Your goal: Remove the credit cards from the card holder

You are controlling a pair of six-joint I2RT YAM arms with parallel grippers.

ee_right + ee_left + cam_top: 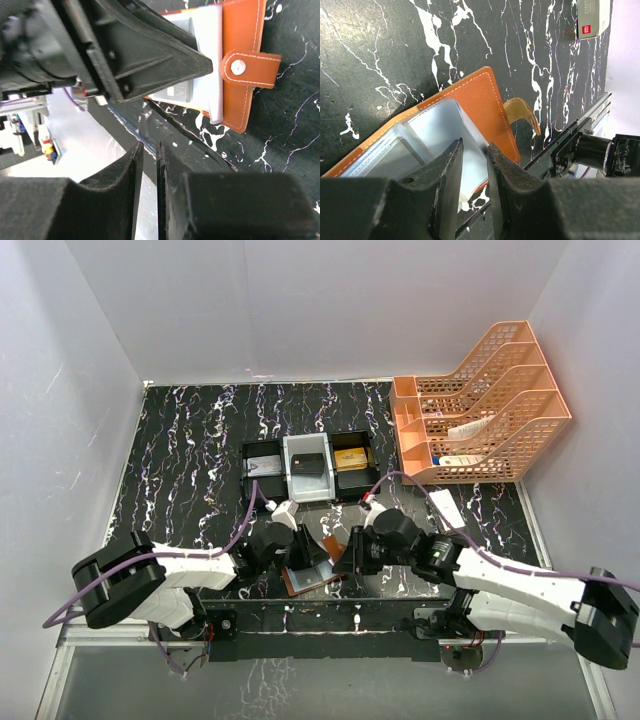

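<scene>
The brown card holder [312,582] lies spread open near the table's front edge, between my two grippers. Its pale grey-blue pockets [435,130] face up and its clasp tab [250,67] sticks out to the side. A grey credit card [176,93] shows inside one pocket. My left gripper [475,154] is right over the pockets' edge, jaws a narrow gap apart. Pale plastic shows in that gap, but whether it is pinched is unclear. My right gripper [150,150] hangs just off the holder's near side, its jaws closed to a thin slit with nothing between them.
A black-and-white compartment tray [247,452] holding small items stands behind the holder. An orange stacked file rack [490,400] fills the back right. A white box with a red mark [592,17] lies nearby. The table's front edge and arm mounts [330,625] are close.
</scene>
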